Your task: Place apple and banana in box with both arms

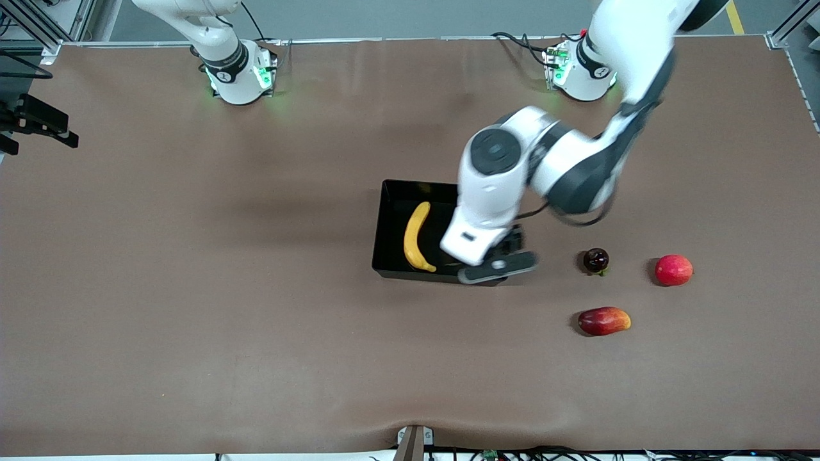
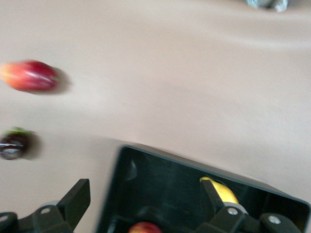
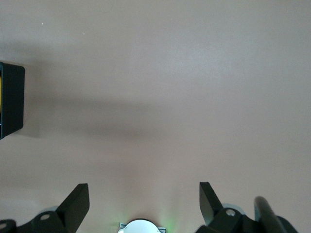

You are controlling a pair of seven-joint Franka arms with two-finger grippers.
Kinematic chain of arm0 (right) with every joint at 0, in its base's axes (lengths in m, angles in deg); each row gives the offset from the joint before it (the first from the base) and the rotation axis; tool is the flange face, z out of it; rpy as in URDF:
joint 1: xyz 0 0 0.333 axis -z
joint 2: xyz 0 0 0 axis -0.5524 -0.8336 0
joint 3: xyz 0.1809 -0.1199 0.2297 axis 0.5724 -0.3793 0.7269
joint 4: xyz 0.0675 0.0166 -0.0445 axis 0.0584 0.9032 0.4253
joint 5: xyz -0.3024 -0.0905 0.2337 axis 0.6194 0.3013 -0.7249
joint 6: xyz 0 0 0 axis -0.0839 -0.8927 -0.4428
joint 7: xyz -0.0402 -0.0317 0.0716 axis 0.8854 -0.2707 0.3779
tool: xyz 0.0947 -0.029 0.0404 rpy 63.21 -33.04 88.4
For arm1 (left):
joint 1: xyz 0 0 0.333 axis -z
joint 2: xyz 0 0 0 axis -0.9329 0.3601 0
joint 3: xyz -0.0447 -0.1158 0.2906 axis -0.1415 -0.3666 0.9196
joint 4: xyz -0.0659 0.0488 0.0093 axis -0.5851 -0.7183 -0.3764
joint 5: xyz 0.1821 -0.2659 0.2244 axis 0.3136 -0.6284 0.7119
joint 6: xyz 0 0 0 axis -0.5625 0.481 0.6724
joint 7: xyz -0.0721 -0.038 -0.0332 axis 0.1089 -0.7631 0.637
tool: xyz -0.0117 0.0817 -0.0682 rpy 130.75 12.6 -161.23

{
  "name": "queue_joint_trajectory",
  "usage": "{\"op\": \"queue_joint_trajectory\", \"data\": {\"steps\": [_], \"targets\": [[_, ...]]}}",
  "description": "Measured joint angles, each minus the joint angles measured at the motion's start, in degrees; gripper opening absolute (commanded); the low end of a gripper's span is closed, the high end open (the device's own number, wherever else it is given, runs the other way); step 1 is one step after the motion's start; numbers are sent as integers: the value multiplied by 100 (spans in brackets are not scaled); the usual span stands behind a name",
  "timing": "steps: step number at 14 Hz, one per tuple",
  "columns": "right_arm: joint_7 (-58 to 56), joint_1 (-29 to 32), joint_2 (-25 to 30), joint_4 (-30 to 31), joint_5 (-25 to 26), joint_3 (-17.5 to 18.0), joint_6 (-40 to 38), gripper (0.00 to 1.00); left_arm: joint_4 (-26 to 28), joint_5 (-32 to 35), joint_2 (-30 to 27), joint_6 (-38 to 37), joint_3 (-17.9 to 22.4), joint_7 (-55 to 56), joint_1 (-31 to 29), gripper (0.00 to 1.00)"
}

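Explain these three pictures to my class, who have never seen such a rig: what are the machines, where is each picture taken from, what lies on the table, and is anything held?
Two white robot arms stand at a brown table. One picture looks down from above; the other two come from cameras on the wrists. The left gripper hangs over the black box, fingers open, holding nothing. In the box lie the banana and the apple. The right gripper waits open near its base. A dark fruit, a round red fruit and a mango-like fruit lie on the table toward the left arm's end.

Yellow banana (image 1: 416, 238), black box (image 1: 388, 211), red-yellow apple (image 2: 144, 228)
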Motion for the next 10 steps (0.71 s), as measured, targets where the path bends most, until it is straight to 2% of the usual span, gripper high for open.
{"op": "queue_joint_trajectory", "data": {"steps": [2,7,10], "targets": [[0,1,0,0,0,-2,-5,100,16,-24,-425,-357,1,-713,-415,100],[0,2,0,0,0,-9,-7,100,22,-755,-1182,-1000,-1,-2505,-1739,100],[0,2,0,0,0,-9,-7,100,26,-928,-1614,-1450,-2,-3540,-2250,100]]}}
